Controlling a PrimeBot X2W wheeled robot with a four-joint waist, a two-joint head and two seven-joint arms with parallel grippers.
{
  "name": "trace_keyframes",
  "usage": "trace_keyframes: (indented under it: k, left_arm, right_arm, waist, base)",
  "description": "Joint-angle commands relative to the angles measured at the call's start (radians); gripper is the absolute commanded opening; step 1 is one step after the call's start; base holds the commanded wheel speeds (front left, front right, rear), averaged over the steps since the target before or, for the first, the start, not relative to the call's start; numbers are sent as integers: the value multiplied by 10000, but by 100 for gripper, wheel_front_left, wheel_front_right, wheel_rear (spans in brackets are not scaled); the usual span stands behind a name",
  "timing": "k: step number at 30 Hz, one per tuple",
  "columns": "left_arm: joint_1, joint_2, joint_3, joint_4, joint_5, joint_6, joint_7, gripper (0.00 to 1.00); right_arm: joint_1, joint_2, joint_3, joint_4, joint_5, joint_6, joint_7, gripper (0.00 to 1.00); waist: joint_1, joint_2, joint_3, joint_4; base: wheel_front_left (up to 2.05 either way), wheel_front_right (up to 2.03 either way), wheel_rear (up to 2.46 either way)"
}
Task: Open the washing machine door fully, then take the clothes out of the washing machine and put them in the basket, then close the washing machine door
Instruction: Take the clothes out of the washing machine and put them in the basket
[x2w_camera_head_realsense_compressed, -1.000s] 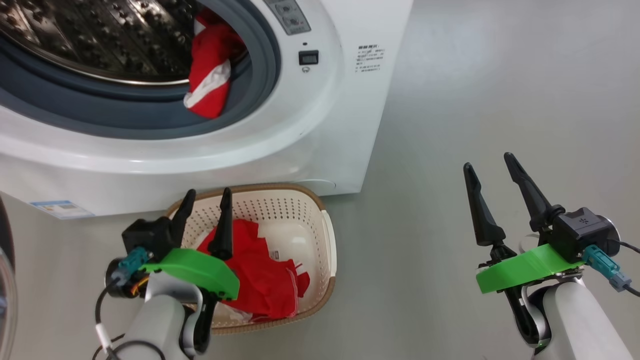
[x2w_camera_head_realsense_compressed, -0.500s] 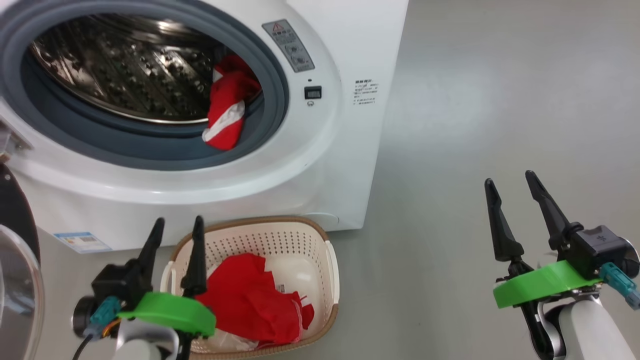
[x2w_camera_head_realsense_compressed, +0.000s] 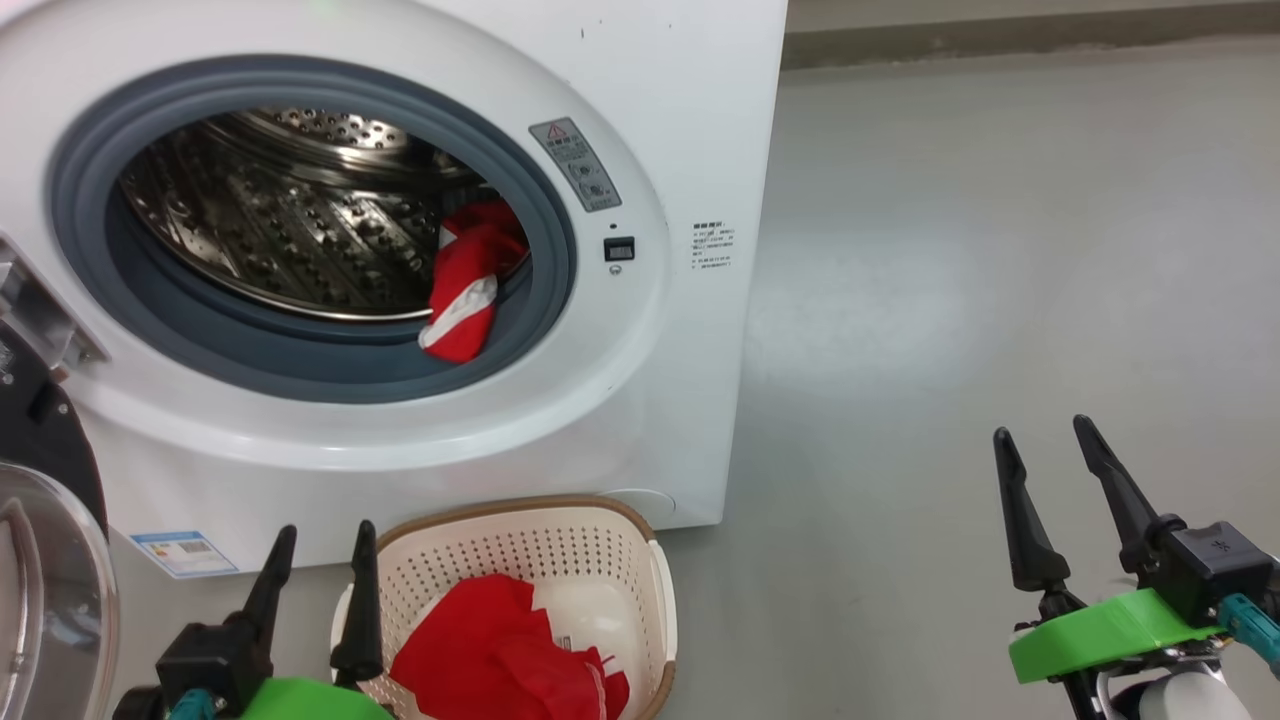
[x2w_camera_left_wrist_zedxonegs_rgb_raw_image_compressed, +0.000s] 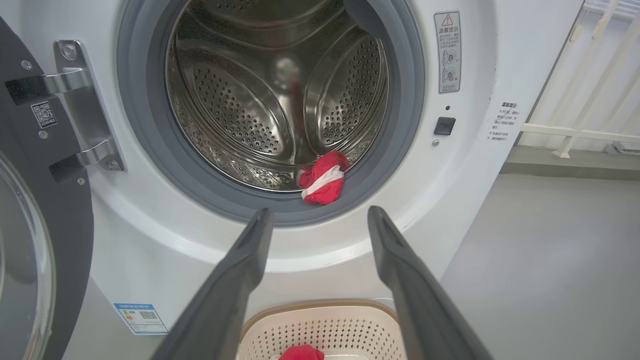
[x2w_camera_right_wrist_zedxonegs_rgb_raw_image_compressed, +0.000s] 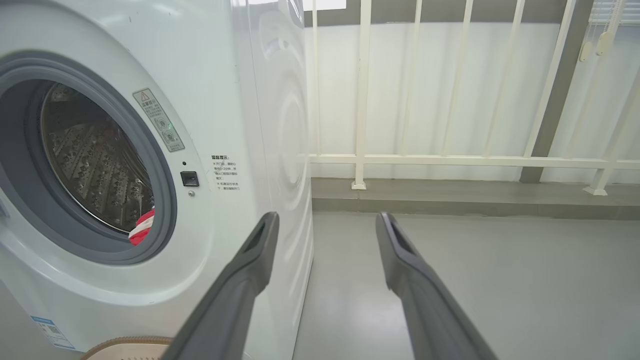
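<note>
**Camera tips up as left arm draws off the basket**

Since a second ago the head camera has tipped upward, bringing the whole drum mouth into sight. The left gripper (x2w_camera_head_realsense_compressed: 326, 530) has slid leftward off the small cream perforated plastic basket (x2w_camera_head_realsense_compressed: 520, 565), and its dark fingers now stand at the basket's left rim. Its jaws are spread wide with nothing between them. The right gripper (x2w_camera_head_realsense_compressed: 1041, 428) hovers over the bare grey floor (x2w_camera_head_realsense_compressed: 950, 300), well apart from the machine, jaws likewise spread and empty.

The big white front-loading washing machine (x2w_camera_head_realsense_compressed: 680, 120) stands with its round black-rimmed glass door (x2w_camera_head_realsense_compressed: 45, 450) swung out to the left. One bright red, white-striped garment (x2w_camera_head_realsense_compressed: 465, 290) hangs over the grey rubber ring (x2w_camera_head_realsense_compressed: 300, 375) at the drum's lower right. More red clothes (x2w_camera_head_realsense_compressed: 490, 660) lie in the basket, which sits on the floor just in front of the machine.
</note>
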Motion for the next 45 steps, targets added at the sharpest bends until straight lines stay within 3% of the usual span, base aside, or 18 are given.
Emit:
trace_keyframes:
  k: [1, 45]
  left_arm:
    - [-32, 251, 332, -322, 204, -1, -120, 100]
    - [297, 79, 448, -414, 214, -126, -120, 100]
  right_arm:
    - [-66, -31, 121, -309, -58, 62, -63, 100]
    - [494, -31, 150, -625, -443, 62, -63, 100]
  waist:
    - [0, 0, -178, 15]
    - [0, 0, -281, 118]
  base:
    - [0, 0, 0]
    - [0, 0, 0]
